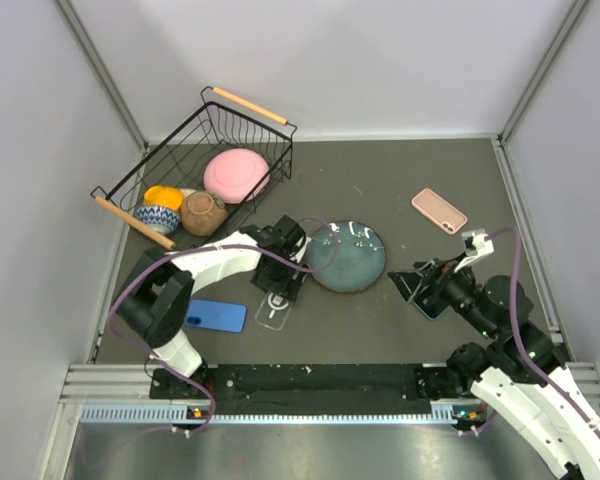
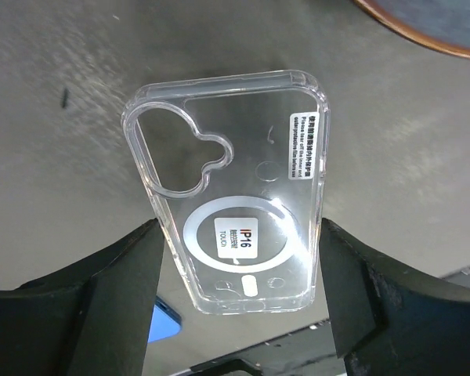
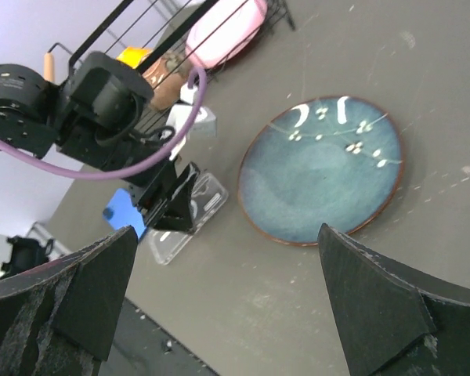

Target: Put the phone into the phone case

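Observation:
The clear phone case (image 1: 274, 311) lies flat on the dark table, outer side up, with an "IP16" sticker; it fills the left wrist view (image 2: 235, 196). My left gripper (image 1: 280, 281) grips it, with one finger on each long side of the case's lower end (image 2: 240, 239). A blue phone (image 1: 217, 316) lies flat just left of the case, and a corner of it shows in the left wrist view (image 2: 163, 323). A pink phone (image 1: 439, 210) lies at the far right. My right gripper (image 1: 421, 284) is open and empty above the table, right of the plate.
A blue-green plate (image 1: 347, 256) sits right of the case, close to the left gripper. A black wire basket (image 1: 150, 170) at the back left holds a pink bowl (image 1: 236, 174), a brown cup and small bowls. Walls close in both sides.

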You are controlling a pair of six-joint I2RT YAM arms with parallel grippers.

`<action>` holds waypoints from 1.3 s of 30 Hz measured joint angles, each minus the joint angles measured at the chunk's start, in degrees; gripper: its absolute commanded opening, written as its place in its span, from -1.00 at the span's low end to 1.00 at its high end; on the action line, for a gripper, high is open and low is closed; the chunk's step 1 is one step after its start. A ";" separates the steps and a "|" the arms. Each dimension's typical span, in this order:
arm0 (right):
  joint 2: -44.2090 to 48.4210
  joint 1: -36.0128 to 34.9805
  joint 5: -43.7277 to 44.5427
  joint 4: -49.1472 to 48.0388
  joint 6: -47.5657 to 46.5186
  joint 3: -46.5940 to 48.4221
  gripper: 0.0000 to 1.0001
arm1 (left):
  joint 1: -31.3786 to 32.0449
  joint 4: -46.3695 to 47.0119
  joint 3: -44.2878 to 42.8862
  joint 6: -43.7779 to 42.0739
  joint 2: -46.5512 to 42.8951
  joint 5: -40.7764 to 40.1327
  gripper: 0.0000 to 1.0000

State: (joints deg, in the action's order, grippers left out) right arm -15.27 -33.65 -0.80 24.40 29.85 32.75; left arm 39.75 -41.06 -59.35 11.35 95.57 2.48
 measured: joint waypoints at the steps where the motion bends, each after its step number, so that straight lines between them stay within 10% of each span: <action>1: -0.22 0.00 -1.14 -0.66 1.03 -1.05 0.92 | -0.02 0.20 0.46 0.68 -1.07 1.33 0.04; 14: -16.94 -0.57 -19.32 -31.63 20.55 -21.53 0.29 | -3.41 13.11 10.21 15.28 -18.64 22.12 0.04; 31: -39.01 -17.35 -20.24 -63.17 24.26 -21.14 0.14 | -3.67 37.59 23.06 33.51 -34.95 31.56 -0.02; 39: -44.04 -19.19 -19.26 -68.63 25.73 -19.39 -0.53 | -3.69 41.09 24.44 34.27 -35.10 31.28 -0.03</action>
State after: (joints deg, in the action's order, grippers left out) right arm -59.31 -52.84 -20.05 -44.23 55.57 13.37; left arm 36.05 0.03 -34.92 45.63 60.47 33.76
